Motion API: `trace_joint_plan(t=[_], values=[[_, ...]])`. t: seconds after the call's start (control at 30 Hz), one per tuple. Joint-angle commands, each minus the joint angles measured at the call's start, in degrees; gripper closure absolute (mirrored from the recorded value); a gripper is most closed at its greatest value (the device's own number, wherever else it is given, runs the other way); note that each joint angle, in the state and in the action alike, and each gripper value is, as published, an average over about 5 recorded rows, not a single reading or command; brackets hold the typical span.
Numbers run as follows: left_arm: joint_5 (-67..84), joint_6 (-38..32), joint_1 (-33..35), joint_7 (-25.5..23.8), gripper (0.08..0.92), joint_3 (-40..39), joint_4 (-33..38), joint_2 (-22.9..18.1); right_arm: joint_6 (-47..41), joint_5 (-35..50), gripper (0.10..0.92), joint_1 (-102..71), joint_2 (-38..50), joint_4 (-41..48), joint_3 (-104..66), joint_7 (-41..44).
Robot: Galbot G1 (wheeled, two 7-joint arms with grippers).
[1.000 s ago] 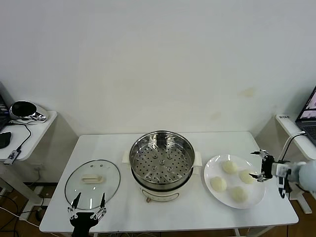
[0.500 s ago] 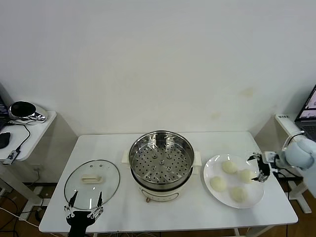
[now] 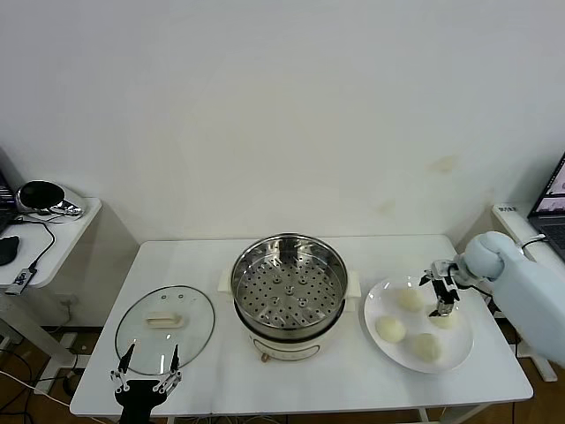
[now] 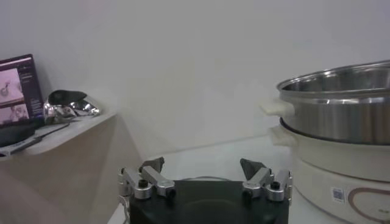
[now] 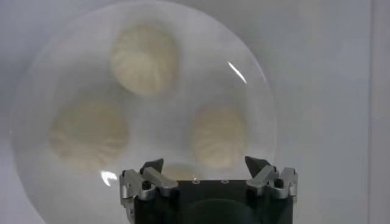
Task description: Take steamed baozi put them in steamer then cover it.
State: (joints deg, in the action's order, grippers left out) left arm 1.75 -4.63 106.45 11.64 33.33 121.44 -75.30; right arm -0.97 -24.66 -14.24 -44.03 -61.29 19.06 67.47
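Four cream-white baozi lie on a white plate (image 3: 378,306) at the table's right: one at the back (image 3: 409,299), one at the right (image 3: 444,319), one at the left (image 3: 389,329), one at the front (image 3: 426,346). My right gripper (image 3: 439,288) is open and empty above the plate, over the back and right baozi. In the right wrist view it (image 5: 204,164) hangs over the plate (image 5: 244,79) with three baozi in plain sight (image 5: 145,58). The steamer (image 3: 287,296) stands mid-table, uncovered and empty. The glass cover (image 3: 165,320) lies flat at the left. My left gripper (image 3: 143,376) is open by the cover's front edge.
A side table at the far left holds a black and silver object (image 3: 40,196) and cables. A laptop (image 3: 553,199) sits on a shelf at the far right. In the left wrist view my left gripper (image 4: 201,164) faces the wall, with the steamer (image 4: 341,115) off to the right.
My right gripper has moved left from beyond the plate's right rim to above the baozi. My left gripper has moved a little to the left.
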Motion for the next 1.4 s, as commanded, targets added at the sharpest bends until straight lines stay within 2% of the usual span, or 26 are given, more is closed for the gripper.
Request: trace_joint_plan(t=[0.03,0.23,0.57,0.83,1.0,1.17,1.4], values=[[-0.5,-0.4,0.4,0.0,0.177,0.4,0.0,0.1,0.4,-2.1,0.203,3.4,-3.7,4.8,3.4,-0.7],[-0.6,-0.8,0.3,0.0,0.177,0.7,-0.3,0.2,-0.5,-2.1,0.210,3.2,-4.7,5.2,3.5,-0.8],[-0.7,-0.9,-0.2,0.0,0.177,0.6,-0.3,0.2,-0.5,-3.2,0.335,3.0,-5.6,6.5,3.8,-1.2],[-0.6,-0.9,-0.2,0.0,0.177,0.7,-0.3,0.2,-0.7,-1.3,0.419,3.9,-4.0,4.0,5.3,-0.4],[-0.5,-0.9,-0.4,-0.1,0.177,0.7,-0.1,0.3,-1.3,2.6,0.445,5.5,-1.5,0.4,7.3,0.2],[-0.2,-0.9,-0.7,-0.1,0.177,0.8,-0.3,0.7,-2.3,9.7,0.463,10.8,4.2,-7.0,11.2,1.1],[0.9,-1.0,-1.6,-0.2,0.177,0.7,-1.0,1.5,-2.9,21.3,0.465,30.4,8.1,-12.6,23.0,2.1]])
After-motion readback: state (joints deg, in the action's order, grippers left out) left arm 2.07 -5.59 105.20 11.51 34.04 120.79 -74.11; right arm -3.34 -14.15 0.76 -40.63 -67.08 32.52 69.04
